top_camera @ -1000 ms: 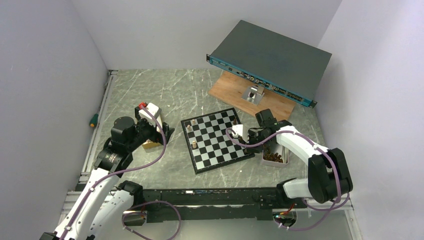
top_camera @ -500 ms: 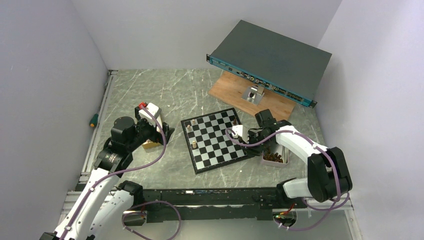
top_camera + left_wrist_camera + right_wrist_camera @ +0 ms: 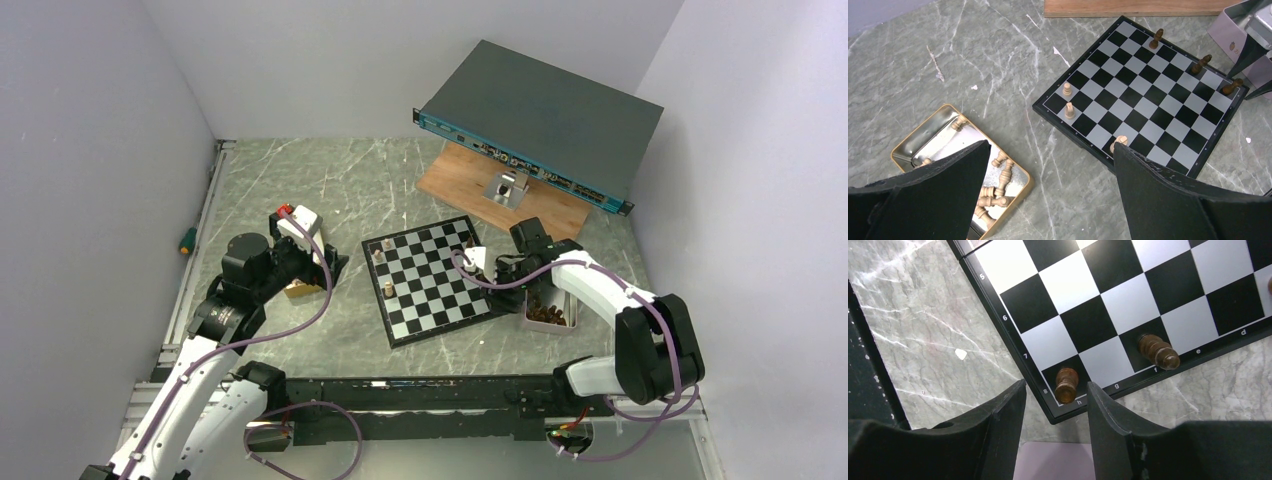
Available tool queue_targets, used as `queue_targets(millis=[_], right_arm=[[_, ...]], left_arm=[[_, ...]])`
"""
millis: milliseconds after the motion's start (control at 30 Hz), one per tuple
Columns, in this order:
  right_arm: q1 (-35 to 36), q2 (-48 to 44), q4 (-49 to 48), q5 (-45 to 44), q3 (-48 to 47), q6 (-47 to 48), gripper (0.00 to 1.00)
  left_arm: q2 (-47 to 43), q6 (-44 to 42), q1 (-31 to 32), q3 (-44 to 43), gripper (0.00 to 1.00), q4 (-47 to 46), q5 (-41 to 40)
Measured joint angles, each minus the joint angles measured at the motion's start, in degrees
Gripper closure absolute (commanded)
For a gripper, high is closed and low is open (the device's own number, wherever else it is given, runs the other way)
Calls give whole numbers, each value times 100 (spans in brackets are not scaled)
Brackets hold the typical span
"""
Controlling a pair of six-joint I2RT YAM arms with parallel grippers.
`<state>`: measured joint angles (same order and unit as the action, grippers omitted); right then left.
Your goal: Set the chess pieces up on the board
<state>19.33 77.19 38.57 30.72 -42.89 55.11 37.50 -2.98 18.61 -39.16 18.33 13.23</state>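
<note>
Hovering over the counter (image 3: 998,60), the left claw (image 3: 1050,147) is spread wide and grips nothing. A gold tin (image 3: 907,142) sits below its left finger, with loose tan pieces (image 3: 993,192) lying inside. The board (image 3: 1143,100) lies flat ahead of this claw and to its right, just past the tin. Three tan pieces (image 3: 1069,110) stand along the board edge nearest this claw. Three dark pieces (image 3: 1201,63) stand along the far edge.

The right claw (image 3: 1055,386) sits low at the board's far corner, jaws parted, gripping nothing. The corner piece (image 3: 1066,385), dark brown, stands on the black corner square between the fingertips. It looks clear of both fingers. White print on the board's border reads 5, 6, 7, 8 running toward the claw by its left finger. The letters h, g, f, e, d run off to the claw's right. The corner piece is on h8. A second dark piece (image 3: 1158,351) stands right of the claw on f8.

A pale tin (image 3: 550,312) holding more dark pieces sits just right of this claw in the top view. A wooden plank (image 3: 470,180) and a rack unit (image 3: 540,110) lie beyond the claw. The rack unit's front-panel print is too small to read.
</note>
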Motion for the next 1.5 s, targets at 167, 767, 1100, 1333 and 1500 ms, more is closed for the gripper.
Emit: queue_targets(millis=[167,767,1100,1333,1500], right_arm=[[0,0,-72,61,-66,-195,53],[92,87,-181,59,-122,-442,69],[92,87,-181,-103,-122,-435,75],[92,87,-179,-190,-122,-433,80],[94,87,-177,-195,-122,-422,81]], left_arm=[[2,0,-4,0,1,0,0],[24,0,-22,0,1,2,0],[24,0,-22,0,1,0,0],[24,0,-22,0,1,2,0],[24,0,-22,0,1,0,0]])
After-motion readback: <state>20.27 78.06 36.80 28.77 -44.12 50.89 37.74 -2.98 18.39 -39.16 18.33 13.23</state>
